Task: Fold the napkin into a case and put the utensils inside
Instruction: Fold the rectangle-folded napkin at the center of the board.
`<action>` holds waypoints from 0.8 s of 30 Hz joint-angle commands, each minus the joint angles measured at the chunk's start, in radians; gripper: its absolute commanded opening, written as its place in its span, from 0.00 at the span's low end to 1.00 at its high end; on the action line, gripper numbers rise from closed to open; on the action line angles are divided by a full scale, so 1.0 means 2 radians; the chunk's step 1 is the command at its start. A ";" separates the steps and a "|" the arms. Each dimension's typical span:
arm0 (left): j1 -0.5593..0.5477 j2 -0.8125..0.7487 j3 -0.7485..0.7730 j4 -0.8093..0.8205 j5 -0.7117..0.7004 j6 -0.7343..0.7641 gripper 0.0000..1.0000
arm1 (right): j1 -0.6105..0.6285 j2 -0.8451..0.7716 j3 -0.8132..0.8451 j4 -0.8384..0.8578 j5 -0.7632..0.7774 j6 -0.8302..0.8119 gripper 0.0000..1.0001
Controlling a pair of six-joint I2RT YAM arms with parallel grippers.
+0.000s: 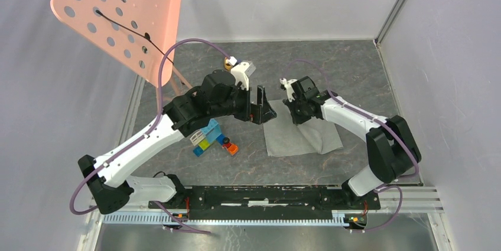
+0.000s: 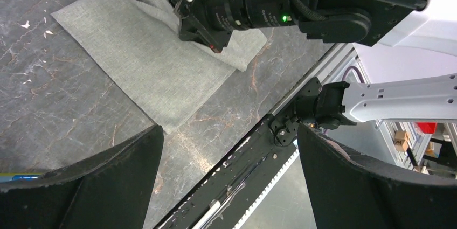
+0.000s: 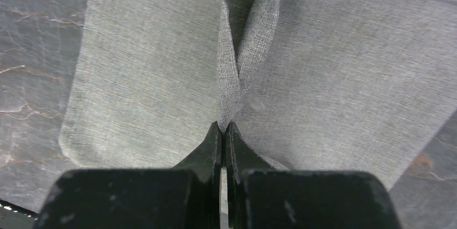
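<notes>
My right tool [image 3: 222,127] clenched on a fold of the limp, thin napkin [image 3: 140,67], probably best pinched at edges; left tool [image 2: 229,137] released.

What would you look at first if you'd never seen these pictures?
Most striking is the big pink sheet full of round holes, leaning at the far left. In the middle, the right gripper pinches a raised fold of the soft grey-green cloth napkin, while the left gripper hangs wide open nearby. Bright toy blocks sit left of the napkin.
</notes>
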 commanded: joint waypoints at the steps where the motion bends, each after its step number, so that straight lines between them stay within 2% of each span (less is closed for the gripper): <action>1: 0.002 -0.019 0.000 0.011 -0.015 0.011 1.00 | 0.018 0.020 0.027 0.026 -0.020 0.050 0.00; 7: 0.002 -0.027 -0.003 0.006 -0.020 0.012 1.00 | 0.033 0.037 0.031 0.051 -0.025 0.095 0.00; 24: 0.003 -0.035 -0.007 0.004 -0.021 0.011 1.00 | 0.047 0.064 0.049 0.070 -0.025 0.128 0.00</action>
